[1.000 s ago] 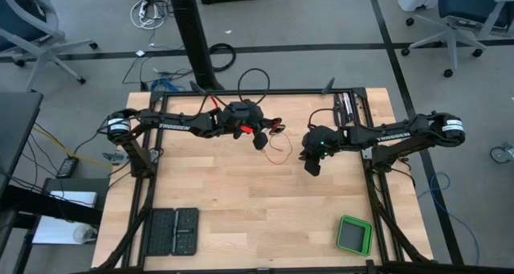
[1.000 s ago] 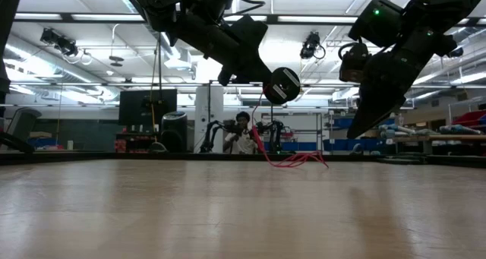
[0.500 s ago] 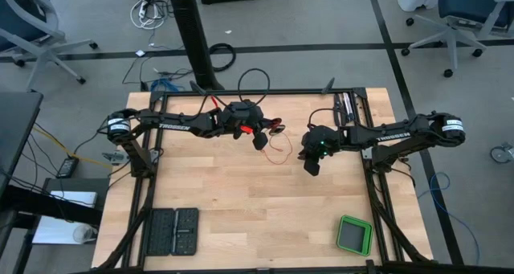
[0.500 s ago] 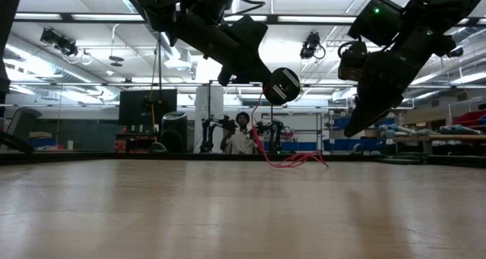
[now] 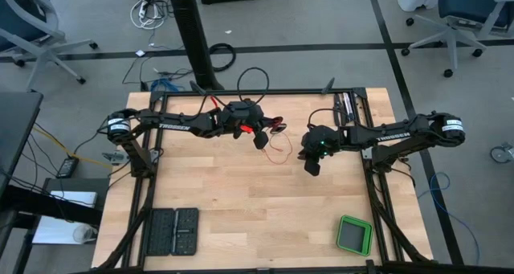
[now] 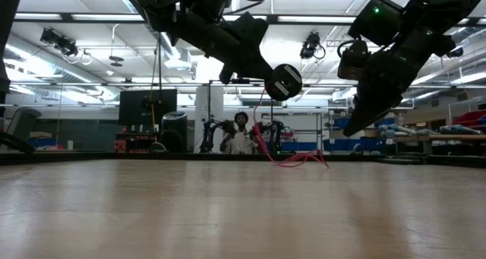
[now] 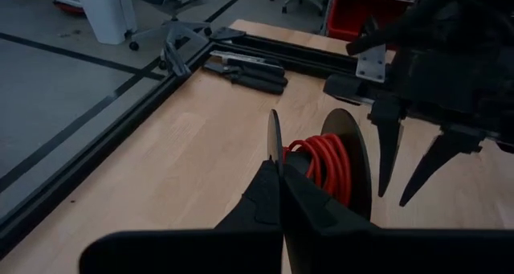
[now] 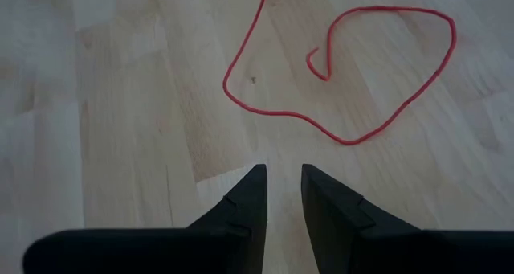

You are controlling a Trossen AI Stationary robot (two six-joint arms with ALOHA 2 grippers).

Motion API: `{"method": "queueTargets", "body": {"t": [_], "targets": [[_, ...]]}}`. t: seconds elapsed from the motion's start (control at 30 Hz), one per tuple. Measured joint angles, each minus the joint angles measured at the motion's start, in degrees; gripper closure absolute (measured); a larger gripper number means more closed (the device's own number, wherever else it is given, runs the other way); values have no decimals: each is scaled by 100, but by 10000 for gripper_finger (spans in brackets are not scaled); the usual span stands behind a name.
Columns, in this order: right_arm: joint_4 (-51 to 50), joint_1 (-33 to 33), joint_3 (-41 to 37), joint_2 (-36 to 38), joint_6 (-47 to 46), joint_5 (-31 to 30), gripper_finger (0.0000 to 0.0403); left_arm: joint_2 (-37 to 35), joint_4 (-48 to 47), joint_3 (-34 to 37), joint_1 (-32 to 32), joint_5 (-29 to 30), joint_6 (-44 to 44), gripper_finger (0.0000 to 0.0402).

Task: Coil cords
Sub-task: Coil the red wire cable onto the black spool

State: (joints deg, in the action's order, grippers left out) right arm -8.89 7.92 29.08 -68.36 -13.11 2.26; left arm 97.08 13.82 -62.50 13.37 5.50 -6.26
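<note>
A black spool (image 7: pixel 337 165) wound with red-orange cord is held by my left gripper (image 5: pixel 259 137) above the far middle of the table; it shows as a round disc in the low view (image 6: pixel 285 80). From the spool the cord (image 6: pixel 262 141) hangs down to loose loops on the wood (image 5: pixel 278 150), also seen in the right wrist view (image 8: pixel 353 133). My right gripper (image 5: pixel 312 165) hovers above the table just right of the loops, open and empty, its fingers (image 8: pixel 281 194) pointing down near the loose cord. My left gripper pinches one thin flange of the spool at its rim (image 7: pixel 273 137) between its two shut fingers. The spool is lifted clear of the table, its discs on edge. The cord hangs slack from it to the table.
A green box (image 5: pixel 354 235) stands at the near right, two black flat pads (image 5: pixel 172 231) at the near left, and dark tools (image 5: pixel 345 107) at the far right by the frame. A person (image 6: pixel 241 136) stands in the room beyond. Bare wood lies in the table's middle.
</note>
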Motion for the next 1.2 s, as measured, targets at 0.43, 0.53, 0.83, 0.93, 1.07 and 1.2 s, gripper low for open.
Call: {"method": "queueTargets", "body": {"t": [0.43,0.53,0.83,0.93,1.07,1.2], "targets": [[-3,-206,0,0,-231,96,326,0,-9,0,-118,-18,0,401],[-3,-223,0,0,-231,95,326,0,-9,0,-118,-18,0,401],[37,-218,0,0,-154,49,326,0,-6,0,-116,-18,0,401],[84,-173,0,0,-82,-141,326,0,5,0,-116,-18,0,401],[248,-143,0,0,-269,-220,326,0,-1,0,-116,-220,-3,401],[369,-247,0,0,-421,-232,326,0,-125,0,-106,-720,-177,401]]}}
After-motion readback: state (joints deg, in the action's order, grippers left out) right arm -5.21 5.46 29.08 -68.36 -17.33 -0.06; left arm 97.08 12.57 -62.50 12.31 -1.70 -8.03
